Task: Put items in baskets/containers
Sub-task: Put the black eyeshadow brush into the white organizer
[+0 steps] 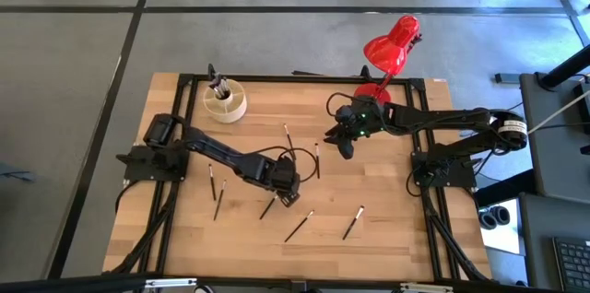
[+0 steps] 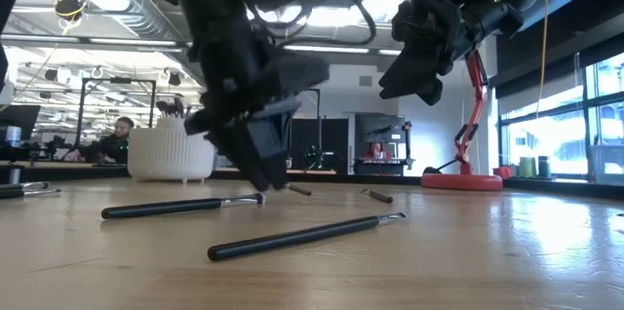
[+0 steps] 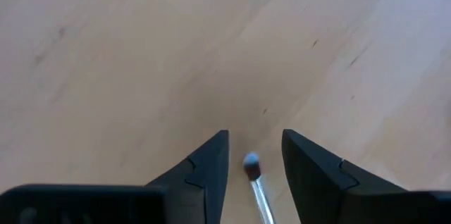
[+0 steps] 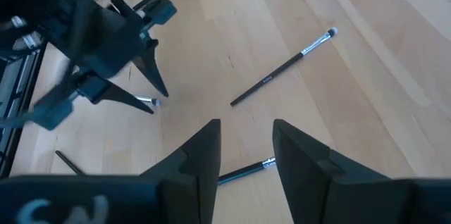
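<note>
Several thin dark makeup brushes lie flat on the wooden table. One of them (image 1: 269,206) has its pale bristle tip (image 3: 251,162) between the fingers of my left gripper (image 1: 288,190), which is open, points steeply down just above the table and stands on either side of the tip without touching it. My right gripper (image 1: 341,144) hangs open higher up, right of the table's middle, holding nothing. The cream-white round container (image 1: 225,101) stands at the far left with a few brushes upright in it.
More brushes lie near the left edge (image 1: 218,197), toward the near edge (image 1: 298,227) (image 1: 353,223) and at mid-table (image 1: 288,137) (image 1: 317,160). A red desk lamp (image 1: 391,46) stands at the far right. A person sits in the room beyond (image 2: 115,136).
</note>
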